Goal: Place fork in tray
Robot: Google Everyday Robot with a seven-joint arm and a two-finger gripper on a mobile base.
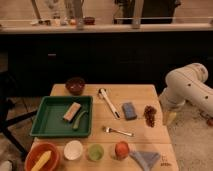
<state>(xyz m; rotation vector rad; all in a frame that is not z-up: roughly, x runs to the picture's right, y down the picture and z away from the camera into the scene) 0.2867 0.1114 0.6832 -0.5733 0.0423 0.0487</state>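
Off the right edge of the bench (136, 94) the pincer (170, 118) hangs spread and empty; the fork (118, 131) lies leftward, lengthwise near the middle.

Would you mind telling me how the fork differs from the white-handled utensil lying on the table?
The fork is shorter than the white-handled utensil. The fork is all silver; the utensil has a white handle and round head. Both lie flat on the table, outside the tray; the gripper hangs off the table's edge farthest from the tray.
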